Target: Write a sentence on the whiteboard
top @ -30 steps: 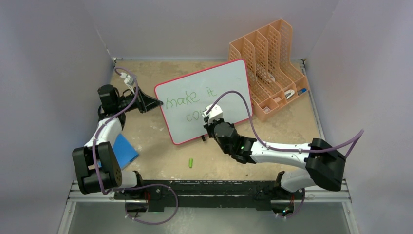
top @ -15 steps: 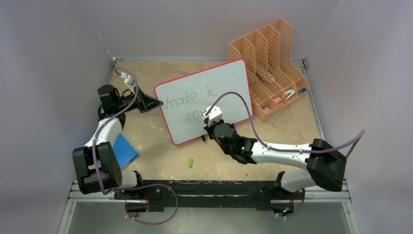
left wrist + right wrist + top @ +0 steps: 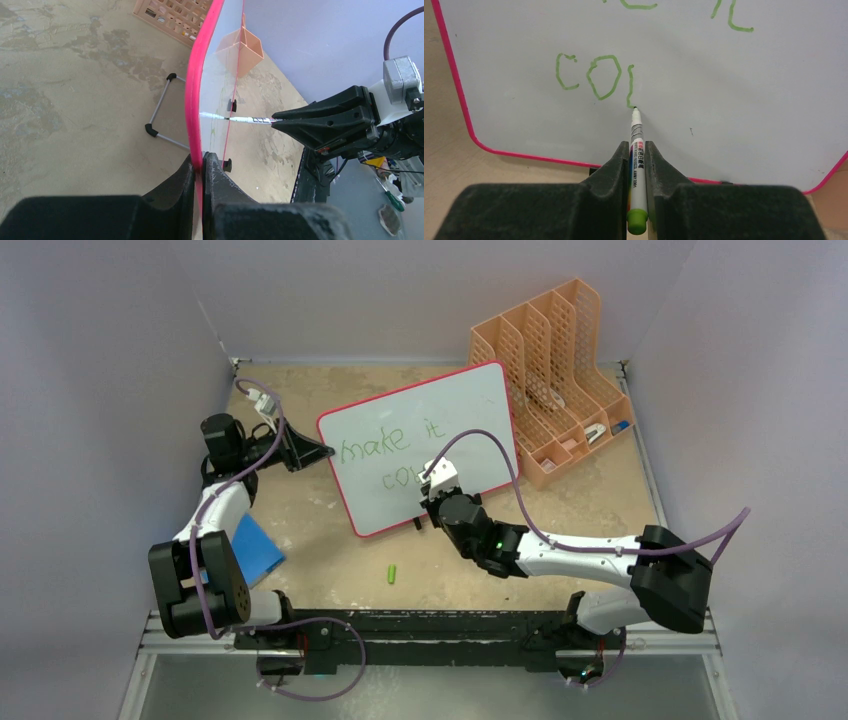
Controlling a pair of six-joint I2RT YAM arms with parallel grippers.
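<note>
Since a second ago my right gripper [image 3: 638,146] has slid slightly nearer. It is closed tight on the green marker [image 3: 637,175], whose tip touches the whiteboard [image 3: 455,405] at the second line of the sentence [image 3: 376,447]. My left gripper [image 3: 202,161] is clamped on the left rim of the board, which stands mid-table, left of the orange rack [image 3: 555,360].

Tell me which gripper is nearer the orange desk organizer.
Right. The right gripper holds the marker at the whiteboard's lower middle; the left gripper clamps the board's left edge, the whole board between it and the organizer.
</note>
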